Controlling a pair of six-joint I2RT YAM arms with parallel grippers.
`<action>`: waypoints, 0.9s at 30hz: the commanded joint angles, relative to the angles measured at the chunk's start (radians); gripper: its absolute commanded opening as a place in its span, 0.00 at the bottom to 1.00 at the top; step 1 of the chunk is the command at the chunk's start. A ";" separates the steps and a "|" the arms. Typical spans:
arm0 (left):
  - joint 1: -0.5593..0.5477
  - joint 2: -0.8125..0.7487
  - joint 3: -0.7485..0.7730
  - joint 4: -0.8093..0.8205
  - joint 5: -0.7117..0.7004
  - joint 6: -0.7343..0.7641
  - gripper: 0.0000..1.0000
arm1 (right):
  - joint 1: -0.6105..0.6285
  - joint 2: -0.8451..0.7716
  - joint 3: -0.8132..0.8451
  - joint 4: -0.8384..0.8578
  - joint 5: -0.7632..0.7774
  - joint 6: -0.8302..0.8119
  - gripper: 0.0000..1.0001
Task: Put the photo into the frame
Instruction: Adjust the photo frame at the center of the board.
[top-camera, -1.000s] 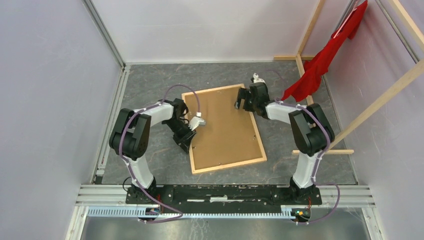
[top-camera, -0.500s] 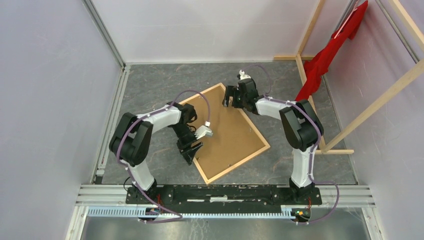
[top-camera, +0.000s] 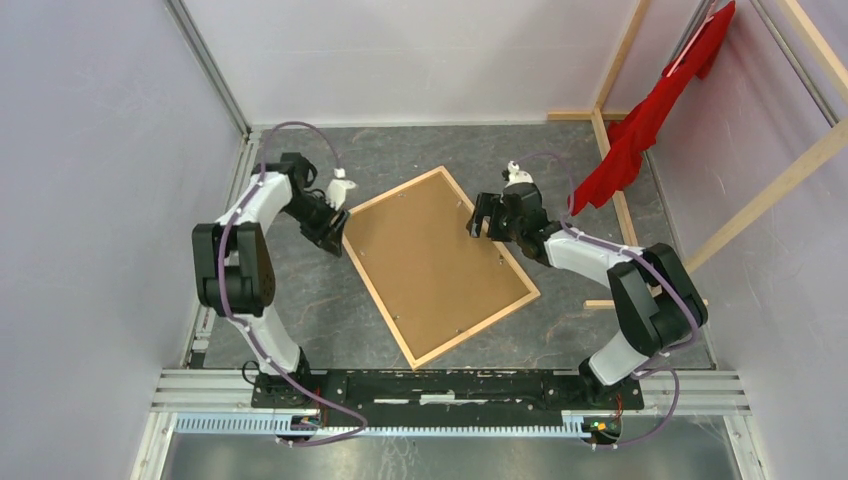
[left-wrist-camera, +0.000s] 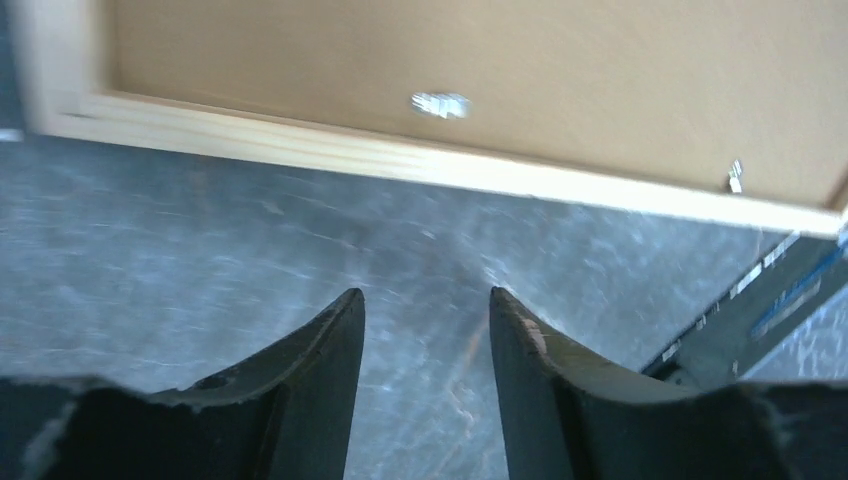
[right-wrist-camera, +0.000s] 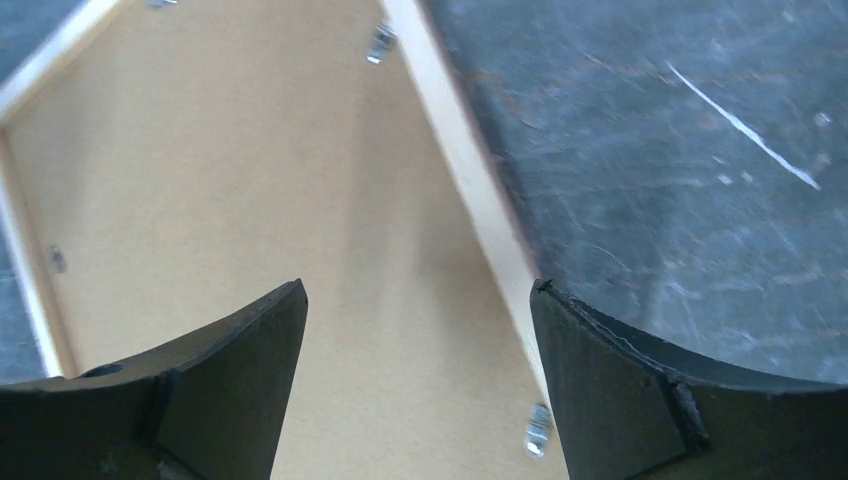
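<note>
The frame lies face down and skewed on the grey floor, its brown backing board up. The photo is hidden. My left gripper sits just outside the frame's far left corner. Its fingers stand open over bare floor in the left wrist view, with the wooden rail ahead of them. My right gripper hovers over the frame's right rail. In the right wrist view it is wide open, straddling the rail and the board, holding nothing.
A red cloth hangs on the wooden rack beams at the right. Small metal clips stand along the frame's inner edge. White walls close the cell, and an aluminium rail runs along the near edge.
The frame has turned counter-clockwise on the floor. My left arm swung from the frame's near left side up to its far left corner and its jaws opened. The right gripper shifted slightly.
</note>
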 joint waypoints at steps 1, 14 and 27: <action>0.086 0.136 0.128 0.082 0.078 -0.193 0.54 | 0.060 -0.031 0.057 0.126 -0.047 -0.016 0.87; 0.095 0.337 0.229 0.211 0.142 -0.423 0.27 | 0.242 0.316 0.363 0.288 -0.341 -0.022 0.76; 0.042 0.388 0.252 0.202 0.137 -0.404 0.26 | 0.302 0.583 0.604 0.306 -0.434 0.025 0.66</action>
